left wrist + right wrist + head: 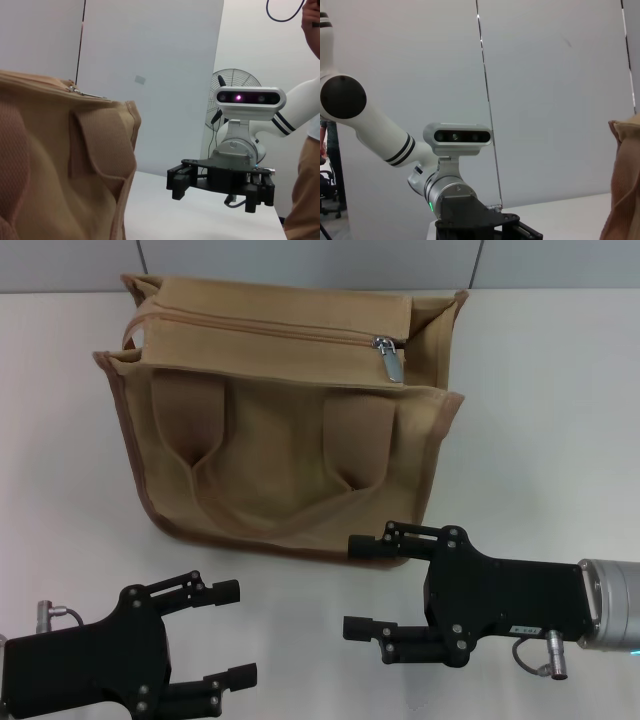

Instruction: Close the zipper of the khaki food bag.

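The left gripper (222, 632) hung low over the bench (540, 390), fingers spread and holding nothing. The khaki bag (290, 470) stood behind both arms, its zipper (270, 332) running across the top to a silver pull tab (390, 360) at the right end. The right gripper (366, 588) hovered near the bag's base, fingers spread. A light bag might slide when the tab is tugged.
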`<state>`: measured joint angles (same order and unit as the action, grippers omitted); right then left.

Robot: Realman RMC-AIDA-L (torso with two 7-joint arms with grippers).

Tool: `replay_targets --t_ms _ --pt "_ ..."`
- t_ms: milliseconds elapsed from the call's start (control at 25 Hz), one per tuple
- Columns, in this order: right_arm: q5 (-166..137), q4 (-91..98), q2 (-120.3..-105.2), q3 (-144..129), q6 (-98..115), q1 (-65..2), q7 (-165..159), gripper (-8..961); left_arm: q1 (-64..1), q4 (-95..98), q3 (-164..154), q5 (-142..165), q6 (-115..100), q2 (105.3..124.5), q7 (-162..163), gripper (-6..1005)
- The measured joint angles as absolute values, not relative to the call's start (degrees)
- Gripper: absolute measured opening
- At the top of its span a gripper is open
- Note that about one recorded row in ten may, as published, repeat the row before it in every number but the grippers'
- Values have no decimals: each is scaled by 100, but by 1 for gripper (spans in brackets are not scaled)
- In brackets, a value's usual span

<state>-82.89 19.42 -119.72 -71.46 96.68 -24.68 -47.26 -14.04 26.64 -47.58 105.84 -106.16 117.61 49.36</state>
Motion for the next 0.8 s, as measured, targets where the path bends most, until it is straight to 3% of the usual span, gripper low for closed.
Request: replay_targets --t_ms 800 --pt "-8198 1934 -11980 -7155 9668 -2483 -4744 737 -1467 2742 -4739 10883 -10525 11744 5132 786"
